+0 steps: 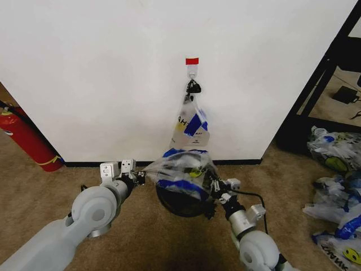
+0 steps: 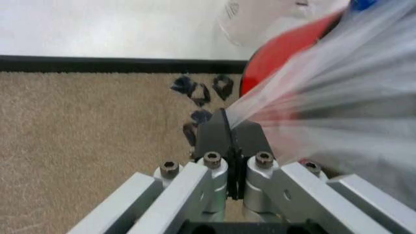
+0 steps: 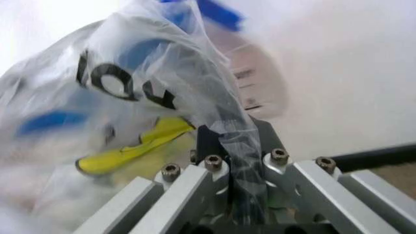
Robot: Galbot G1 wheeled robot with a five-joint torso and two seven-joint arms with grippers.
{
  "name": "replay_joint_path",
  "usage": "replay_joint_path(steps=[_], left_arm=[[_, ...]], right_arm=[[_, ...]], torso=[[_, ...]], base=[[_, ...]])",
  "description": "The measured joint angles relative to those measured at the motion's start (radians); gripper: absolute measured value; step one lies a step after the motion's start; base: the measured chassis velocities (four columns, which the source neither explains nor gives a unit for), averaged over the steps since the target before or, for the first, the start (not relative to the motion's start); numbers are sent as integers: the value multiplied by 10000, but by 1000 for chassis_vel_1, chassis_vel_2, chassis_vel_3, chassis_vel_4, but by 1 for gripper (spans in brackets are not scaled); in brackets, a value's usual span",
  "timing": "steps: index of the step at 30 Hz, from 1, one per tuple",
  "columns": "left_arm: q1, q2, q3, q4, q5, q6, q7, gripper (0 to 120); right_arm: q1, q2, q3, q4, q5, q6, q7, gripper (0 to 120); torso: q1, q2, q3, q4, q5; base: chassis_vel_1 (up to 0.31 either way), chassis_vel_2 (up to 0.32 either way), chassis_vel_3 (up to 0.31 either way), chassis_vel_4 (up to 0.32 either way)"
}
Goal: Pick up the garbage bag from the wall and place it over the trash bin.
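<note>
Both my pincers, left [image 1: 141,178] and right [image 1: 213,186], clench the thin see-through printed plastic bag [image 1: 181,171] above the red black-rimmed bin [image 1: 181,199]; overstretching could tear it.

Lab/test room w/ brown carpet [image 1: 146,237], white wall [image 1: 101,73], red fire extinguisher [image 1: 25,138], black shelving [image 1: 333,68]

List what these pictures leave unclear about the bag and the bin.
- Trash bin: head view, the stretched garbage bag hides most of its rim, so seating is unclear.
- Left wrist view: the bag pinched in the left gripper is motion-blurred; only part of the bin's red side shows.
- Right wrist view: the bag in the right gripper covers the bin.
</note>
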Motion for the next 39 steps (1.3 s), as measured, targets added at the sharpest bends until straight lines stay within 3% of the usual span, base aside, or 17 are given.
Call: replay_joint_path(steps=[6,15,25,31,35,37,39], left_arm=[[686,-254,163,-458,471,9,72,0],[767,-655,319,110,829,-65,237,0],[1642,-714,310,-50,1295,-12,688,0],[1797,-546,-24,-783,1392,164,535,18],[2159,-415,-309,-1437,1634,345,54,38],[2164,-411,-313,-1449,1641,347,51,38],[2357,-348,-621,-1818,1781,371,-87,48]], right_arm=[[245,187,94,307,1299,-707,1366,0],[-372,-145,175,788,1925,-1267,708,0],[-127,-38,425,1010,3232,-1496,1449,0],[56,-2,334,807,3126,-1494,1633,0],[43,111,405,727,3016,-1495,1797,0],[28,116,423,727,3009,-1495,1801,0],[-110,140,610,673,2910,-1495,1865,0]], torso=[[0,0,0,0,1],[0,0,0,-3,0],[0,0,0,1,0],[0,0,0,-2,1],[0,0,0,6,1],[0,0,0,6,1],[0,0,0,-6,-3]], base=[[0,0,0,0],[0,0,0,0],[0,0,0,0],[0,0,0,0],[0,0,0,0],[0,0,0,0],[0,0,0,0]])
